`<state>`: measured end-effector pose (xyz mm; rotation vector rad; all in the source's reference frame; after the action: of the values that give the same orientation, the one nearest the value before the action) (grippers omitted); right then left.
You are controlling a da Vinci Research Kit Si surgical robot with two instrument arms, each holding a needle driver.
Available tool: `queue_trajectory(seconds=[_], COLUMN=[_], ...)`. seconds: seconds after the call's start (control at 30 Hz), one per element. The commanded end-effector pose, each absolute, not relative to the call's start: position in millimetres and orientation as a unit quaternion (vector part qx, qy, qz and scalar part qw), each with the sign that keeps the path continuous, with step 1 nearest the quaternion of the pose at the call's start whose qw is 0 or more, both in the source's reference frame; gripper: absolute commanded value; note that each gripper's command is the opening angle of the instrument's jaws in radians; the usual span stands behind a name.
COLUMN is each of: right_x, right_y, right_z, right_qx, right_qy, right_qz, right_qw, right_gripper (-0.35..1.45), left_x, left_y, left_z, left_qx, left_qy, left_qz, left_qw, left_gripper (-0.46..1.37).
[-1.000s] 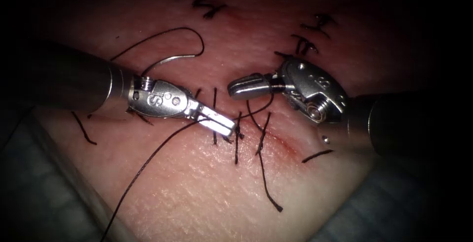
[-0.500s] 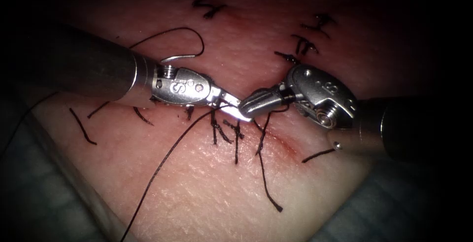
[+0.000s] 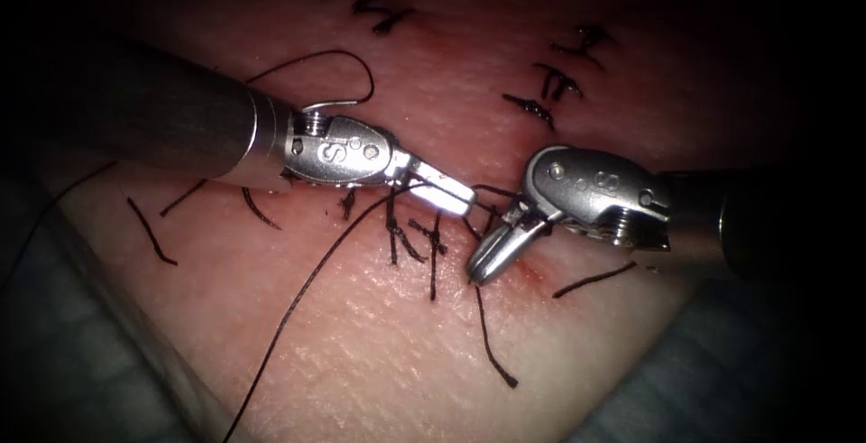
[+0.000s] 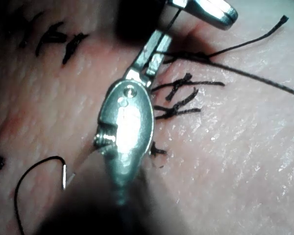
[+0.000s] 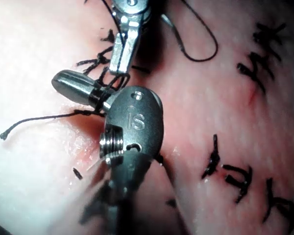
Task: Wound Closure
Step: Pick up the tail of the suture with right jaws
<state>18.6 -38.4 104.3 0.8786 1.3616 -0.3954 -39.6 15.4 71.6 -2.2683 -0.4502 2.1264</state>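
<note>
Several knotted stitches (image 3: 431, 237) already crossed the cut (image 3: 528, 267), and its right end, with red fluid, looked not yet closed. The needle (image 3: 320, 105) lay free on the tissue (image 3: 379, 344) left of the cut, outside it, held by neither tool. The left tool (image 3: 451, 198), just left of the cut, had its jaws pressed together on the thread (image 3: 298, 303). The right tool (image 3: 483, 267), tips down at the cut, had jaws nearly together, seemingly pinching a short thread end (image 3: 492, 344), though I cannot tell for sure
</note>
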Motion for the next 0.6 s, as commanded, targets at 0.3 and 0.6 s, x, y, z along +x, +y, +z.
queue_trajectory(seconds=[0.3,0.6], right_x=[18.6,18.7], right_y=[-38.6,-41.0], right_z=[104.8,106.4], right_qx=[0.325,0.293], right_qy=[0.597,0.592], right_qz=[-0.272,-0.326], right_qw=[0.681,0.677], right_gripper=[0.57,1.20], left_x=[-39.6,-39.5], left_y=[15.2,15.1], left_z=[71.5,71.5], left_qx=[-0.722,-0.722], left_qy=[-0.147,-0.150], left_qz=[0.676,0.675], left_qw=[-0.004,-0.003], left_gripper=[-0.35,-0.35])
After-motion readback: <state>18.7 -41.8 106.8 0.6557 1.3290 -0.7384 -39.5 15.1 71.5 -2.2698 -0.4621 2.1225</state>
